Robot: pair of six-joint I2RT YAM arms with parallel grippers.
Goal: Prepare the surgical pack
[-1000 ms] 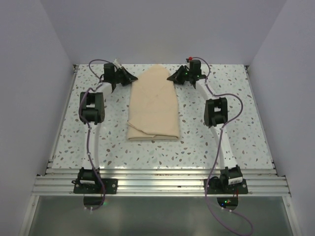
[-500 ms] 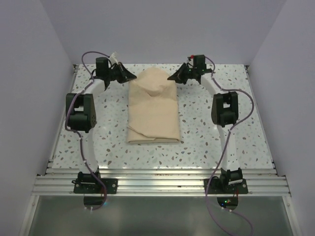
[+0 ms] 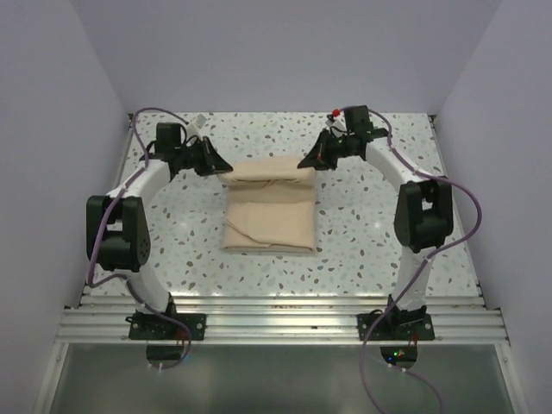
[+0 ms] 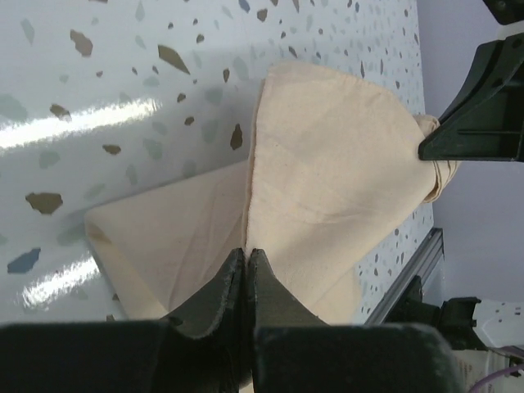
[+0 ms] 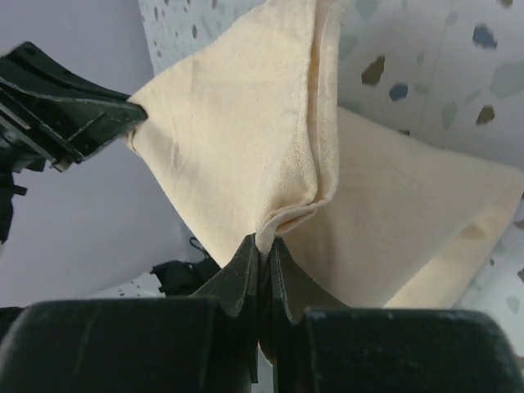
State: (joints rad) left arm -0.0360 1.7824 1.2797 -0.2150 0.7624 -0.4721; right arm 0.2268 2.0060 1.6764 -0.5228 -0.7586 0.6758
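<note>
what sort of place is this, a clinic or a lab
Probably a robot lab test cell, not a clinic: left arm and right arm bolted to an aluminium rail, a speckled tabletop boxed in by plain walls, with a tan wrap sheet on it.

- The worktop (image 3: 371,241) was glossy white, speckled with grey and brown.
- A tan wrap sheet (image 3: 269,220) lay folded at its centre, with one short edge flat toward 6 o'clock and the 12 o'clock end raised off the surface.
- Along the 6 o'clock edge ran aluminium rails (image 3: 276,317).
</note>
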